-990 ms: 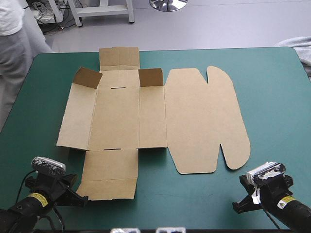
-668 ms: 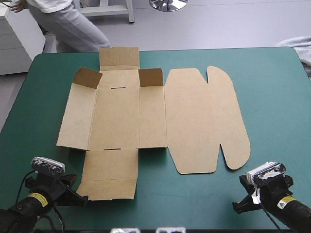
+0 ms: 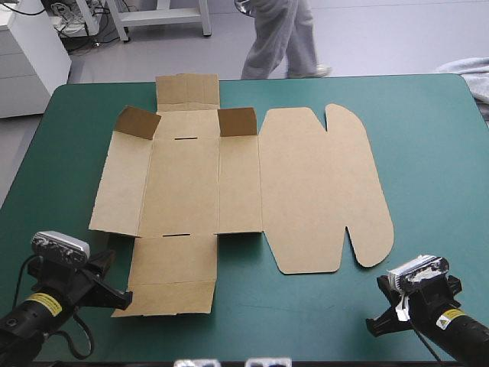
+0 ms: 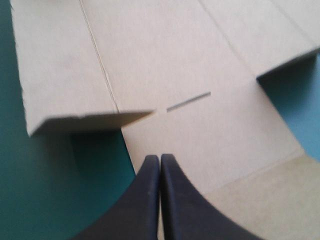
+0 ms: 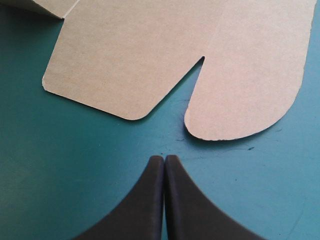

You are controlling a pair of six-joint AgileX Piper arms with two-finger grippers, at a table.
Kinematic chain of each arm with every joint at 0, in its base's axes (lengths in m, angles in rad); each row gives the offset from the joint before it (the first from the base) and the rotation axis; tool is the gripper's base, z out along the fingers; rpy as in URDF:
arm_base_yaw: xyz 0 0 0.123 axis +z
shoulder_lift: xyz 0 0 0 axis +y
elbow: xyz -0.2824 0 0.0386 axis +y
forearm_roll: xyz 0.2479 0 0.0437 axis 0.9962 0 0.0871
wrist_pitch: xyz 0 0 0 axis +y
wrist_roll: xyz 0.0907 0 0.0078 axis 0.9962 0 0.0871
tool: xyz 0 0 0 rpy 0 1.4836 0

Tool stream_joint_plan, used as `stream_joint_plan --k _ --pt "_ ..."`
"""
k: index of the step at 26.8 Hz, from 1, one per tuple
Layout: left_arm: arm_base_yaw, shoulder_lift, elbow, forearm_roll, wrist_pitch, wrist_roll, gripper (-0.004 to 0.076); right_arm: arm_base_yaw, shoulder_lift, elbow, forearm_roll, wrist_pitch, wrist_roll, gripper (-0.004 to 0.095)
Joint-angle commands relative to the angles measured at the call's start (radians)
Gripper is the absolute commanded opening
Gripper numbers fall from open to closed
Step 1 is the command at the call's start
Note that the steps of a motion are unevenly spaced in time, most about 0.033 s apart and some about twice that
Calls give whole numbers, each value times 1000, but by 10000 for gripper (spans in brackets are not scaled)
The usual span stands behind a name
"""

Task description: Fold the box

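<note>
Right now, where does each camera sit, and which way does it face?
High view: above and behind the robot, facing forward and down at the box; both arms show.
Left wrist view: above that wrist, along the shut left hand, over the box's near flap.
Right wrist view: above that wrist, along the shut right hand, toward the box's rounded tabs.
All share the box.

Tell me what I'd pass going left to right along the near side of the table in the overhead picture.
Left gripper, shut → near flap of the flat brown box → bare teal-green cover → right gripper, shut.
</note>
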Motion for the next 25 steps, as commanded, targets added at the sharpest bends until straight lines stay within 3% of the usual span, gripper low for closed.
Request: stream_joint_plan --k 1,7,10,13,21,25 --pt "1 80 -180 1 -56 4 -10 -1 8 -28 8 -55 -5 -19" --pt "1 309 -343 1 -39 1 -8 -1 8 -28 8 -55 -5 -19" --pt "1 554 -459 -36 -30 0 14 -1 8 -28 8 -52 -5 -19" --pt "21 683 -539 -58 27 13 14 -1 8 -28 8 -52 -5 -19" --pt "315 881 -728 -488 257 366 14 -1 8 -28 10 -52 -5 -19" --pt "482 913 -751 -613 338 426 14 -1 8 -28 10 -52 -5 -19"
